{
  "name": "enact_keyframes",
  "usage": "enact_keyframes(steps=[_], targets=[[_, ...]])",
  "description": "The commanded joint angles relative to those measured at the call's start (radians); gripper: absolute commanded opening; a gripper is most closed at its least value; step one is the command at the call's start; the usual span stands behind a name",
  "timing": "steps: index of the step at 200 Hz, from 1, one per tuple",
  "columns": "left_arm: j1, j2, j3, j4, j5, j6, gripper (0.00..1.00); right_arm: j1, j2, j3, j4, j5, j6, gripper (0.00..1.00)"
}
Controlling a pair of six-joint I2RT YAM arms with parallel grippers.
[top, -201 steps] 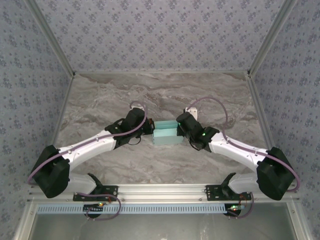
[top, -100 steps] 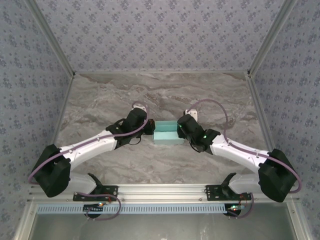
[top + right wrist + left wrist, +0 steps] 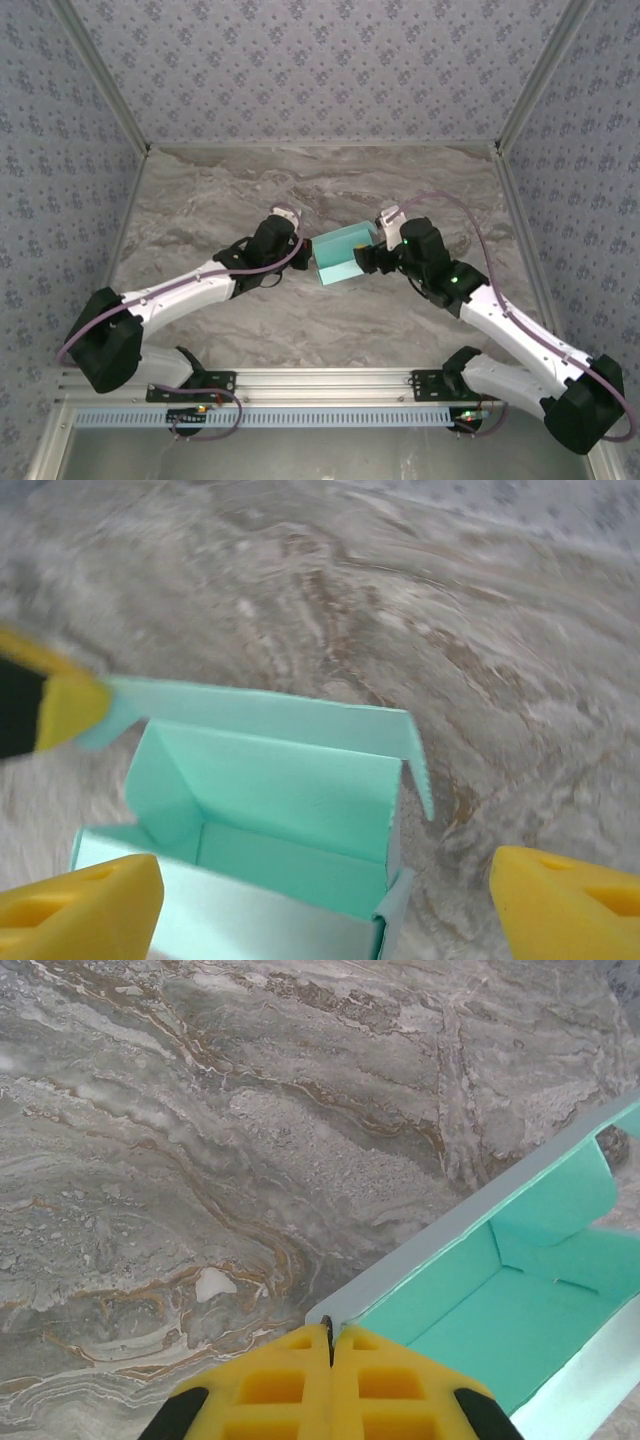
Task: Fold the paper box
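Note:
The paper box (image 3: 343,254) is a pale cyan open-topped box at the table's middle, turned slightly askew. My left gripper (image 3: 305,251) is shut on its left end. In the left wrist view the yellow fingers (image 3: 270,1385) pinch the corner of the box (image 3: 520,1290) wall. My right gripper (image 3: 373,257) stands at the box's right end, open. Seen from the right wrist, that gripper (image 3: 325,908) has its fingers spread wide, with the box (image 3: 270,790) between and beyond them, its lid flap up and side tabs loose. The left fingertip (image 3: 72,706) shows on the far corner.
The grey marble tabletop (image 3: 330,185) stretches free behind and beside the box. Patterned walls (image 3: 320,70) close off the back and both sides. An aluminium rail (image 3: 330,382) runs along the near edge, between the arm bases.
My right gripper has opened, let go of the box and risen. The box has turned, its right end now farther back. The left gripper stays shut on it.

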Motion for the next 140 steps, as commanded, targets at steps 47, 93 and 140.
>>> enact_keyframes(steps=[47,93,140], targets=[[-0.003,0.060,0.065,0.002,0.029,0.067,0.02,0.148,0.010,-0.032,-0.244,-0.135,-1.055,1.00],[-0.003,0.073,0.076,-0.007,0.045,0.076,0.02,0.155,0.076,-0.008,-0.165,-0.062,-1.208,1.00],[-0.005,0.082,0.085,-0.008,0.074,0.090,0.01,0.126,0.226,0.093,-0.121,0.004,-1.236,1.00]])
